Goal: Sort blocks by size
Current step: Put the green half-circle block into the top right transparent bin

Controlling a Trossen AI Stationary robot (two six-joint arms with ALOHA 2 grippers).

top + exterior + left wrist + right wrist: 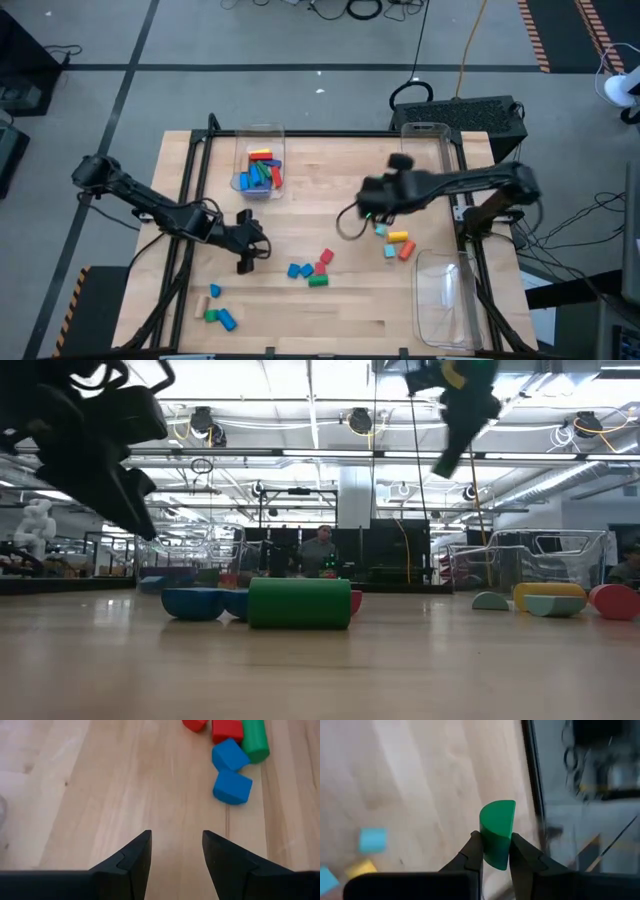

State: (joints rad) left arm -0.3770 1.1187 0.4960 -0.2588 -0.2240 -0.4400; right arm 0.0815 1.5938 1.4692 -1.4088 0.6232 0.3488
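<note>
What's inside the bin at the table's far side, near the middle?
The bin holds a pile of blocks: blue, red, yellow, orange and green show. Anything underneath the pile is hidden.

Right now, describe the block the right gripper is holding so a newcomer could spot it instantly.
Start at the right arm, raised above the middle-right of the wooden table. At its tip the right gripper is shut on a green half-cylinder block, flat face and rounded back showing. Unlike the other blocks, which lie on the table or in the clear bin at the back, it is lifted clear.

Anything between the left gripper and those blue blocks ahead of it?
Nothing: the left wrist view shows bare wood between the open left gripper and the blue blocks.
</note>
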